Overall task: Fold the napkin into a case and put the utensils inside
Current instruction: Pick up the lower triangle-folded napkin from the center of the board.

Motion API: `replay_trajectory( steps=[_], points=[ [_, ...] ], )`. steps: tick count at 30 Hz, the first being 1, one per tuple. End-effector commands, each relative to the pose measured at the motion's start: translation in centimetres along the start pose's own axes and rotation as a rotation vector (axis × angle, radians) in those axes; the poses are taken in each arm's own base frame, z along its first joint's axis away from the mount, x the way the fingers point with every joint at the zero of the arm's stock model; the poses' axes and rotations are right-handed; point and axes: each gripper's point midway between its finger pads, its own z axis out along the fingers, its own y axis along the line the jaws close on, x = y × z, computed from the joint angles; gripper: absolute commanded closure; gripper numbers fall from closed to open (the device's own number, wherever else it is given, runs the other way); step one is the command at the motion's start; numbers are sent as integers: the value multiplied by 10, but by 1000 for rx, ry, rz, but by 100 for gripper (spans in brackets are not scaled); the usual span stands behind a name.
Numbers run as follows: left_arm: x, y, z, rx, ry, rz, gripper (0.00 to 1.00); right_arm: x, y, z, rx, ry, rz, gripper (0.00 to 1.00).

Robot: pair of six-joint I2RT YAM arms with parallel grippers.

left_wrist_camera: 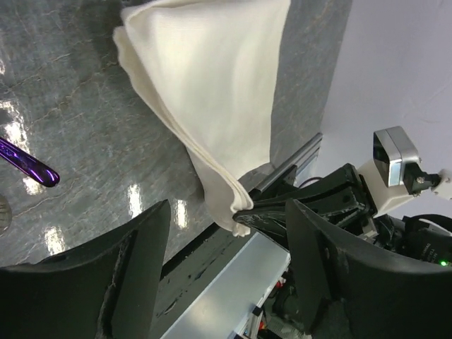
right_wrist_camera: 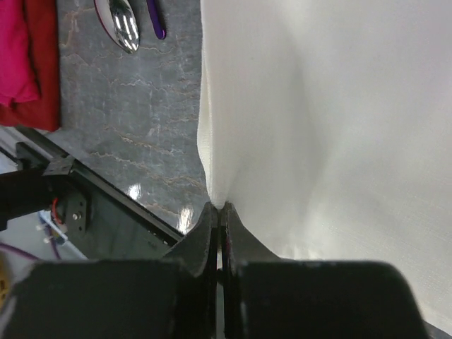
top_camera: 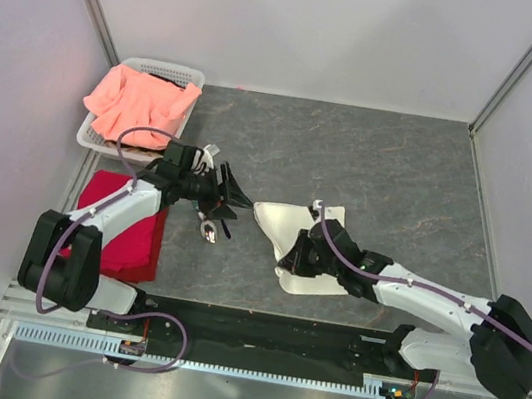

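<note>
Napkin (top_camera: 297,227), folded into cream-white layers, lies mid-worktop (top_camera: 402,171), its near corner pinched in the closed right end effector (right_wrist_camera: 220,210). Just left, the utensils (top_camera: 208,230) lie beside the left end effector (top_camera: 238,205), whose jaws gape wide, holding nothing. Farther left lies a red cloth (top_camera: 125,228).

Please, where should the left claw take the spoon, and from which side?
Take the spoon by its slim handle, not the bowl, which is wide, rounded and shiny. It lies flat on the table, so bring the open left claw down from above, jaws across the handle.
</note>
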Motion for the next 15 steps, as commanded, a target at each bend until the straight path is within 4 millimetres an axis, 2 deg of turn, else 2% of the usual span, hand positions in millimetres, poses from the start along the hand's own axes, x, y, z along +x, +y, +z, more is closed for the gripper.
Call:
replay_trajectory(
  steps=[1, 3, 4, 6, 8, 10, 15],
  points=[
    [-25, -7, 19, -55, -80, -32, 27, -6, 13, -13, -195, -14, 103, 100],
    [-26, -6, 27, -82, -84, -24, 27, -14, 8, -19, -212, -46, 133, 100],
    [-29, -7, 30, -90, -87, -16, 27, -11, 3, -20, -215, -42, 145, 100],
    [-29, 1, 41, -120, -68, -26, 29, -18, -6, -24, -209, -69, 176, 100],
    [-29, 5, 50, -137, -48, -34, 30, -13, -16, -27, -206, -71, 196, 100],
    [-29, 0, 57, -132, -34, -12, 31, -12, -28, -27, -193, -74, 224, 100],
    [-30, 9, 69, -205, -30, 7, 27, -19, -37, -34, -210, -93, 246, 100]
  ],
)
